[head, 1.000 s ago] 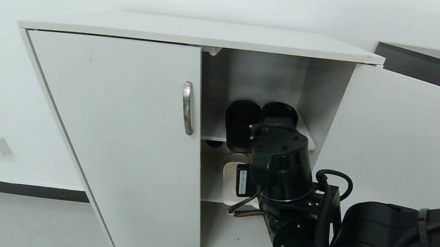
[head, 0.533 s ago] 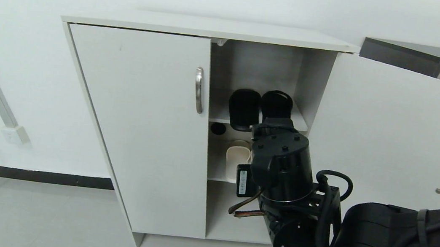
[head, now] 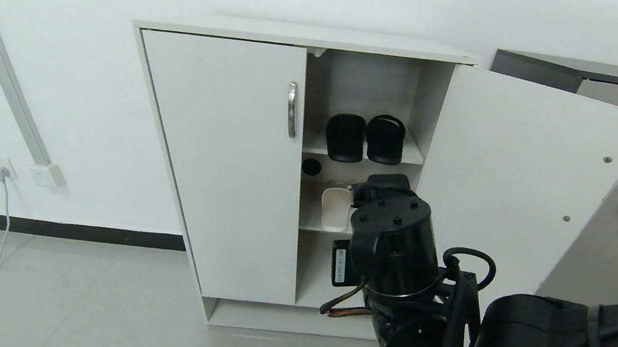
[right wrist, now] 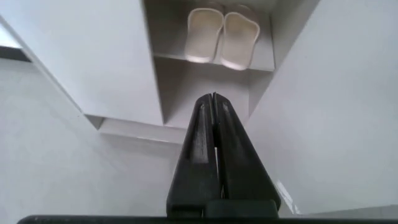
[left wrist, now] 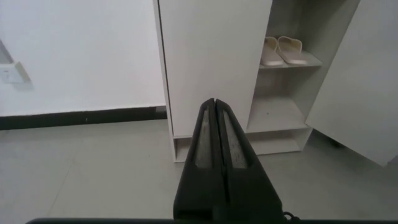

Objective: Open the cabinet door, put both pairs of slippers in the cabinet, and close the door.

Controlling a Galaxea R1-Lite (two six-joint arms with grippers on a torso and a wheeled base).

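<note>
Already the cabinet point(head: 303, 35) holds black slippers point(head: 345, 137) above cream slippers point(head: 335, 210)

You are backing away: the cabinet point(head: 227, 157) is receding in head view, the right gripper point(right wrist: 213, 99) is drawing clear of the shelves, and the black slippers point(head: 365, 139) are coming fully into sight.

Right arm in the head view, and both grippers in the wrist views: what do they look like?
The right arm is matte black, built of round housings dotted with screw holes. A black cable loops beside it, thin reddish wires trail below, and a white label sits on a side block. The left gripper and right gripper are black, tapering to narrow tips, with grey inner faces.
</note>
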